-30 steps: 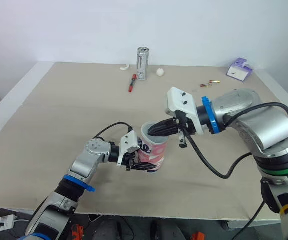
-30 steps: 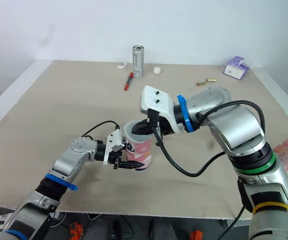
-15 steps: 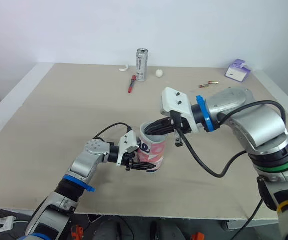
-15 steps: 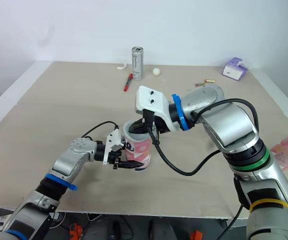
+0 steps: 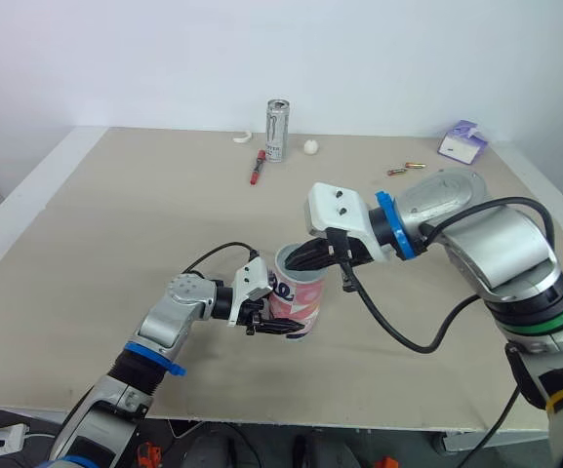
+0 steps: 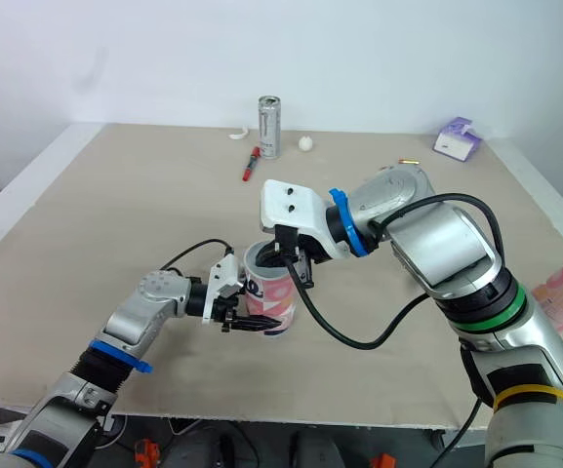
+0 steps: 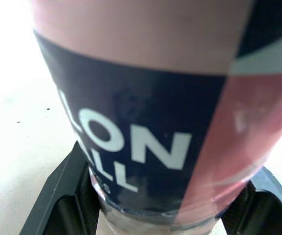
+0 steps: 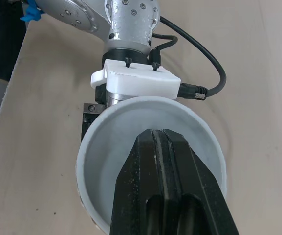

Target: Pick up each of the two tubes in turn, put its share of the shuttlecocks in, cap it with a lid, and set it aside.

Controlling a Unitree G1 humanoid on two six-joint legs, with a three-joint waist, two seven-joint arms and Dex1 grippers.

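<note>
The table (image 5: 115,224) carries the work near the middle of its front edge. There the tube (image 5: 296,297), pink and dark blue with white lettering, stands about upright with its open mouth up. The left gripper (image 5: 273,326) is clamped across its lower body, one finger (image 7: 57,196) on each side. The right gripper (image 5: 299,259) reaches down into the mouth with its two fingers (image 8: 153,161) pressed together and nothing visible between them.

The tube looks light and thin-walled, stiff along its length but likely to dent under a hard squeeze, and its glossy print may slip. Low on the body seems the best hold, leaving the rim free.

At the far edge stand a can (image 5: 278,127) and a purple box (image 5: 460,140), with a red pen (image 5: 258,166) and a white ball (image 5: 311,145) beside the can.
</note>
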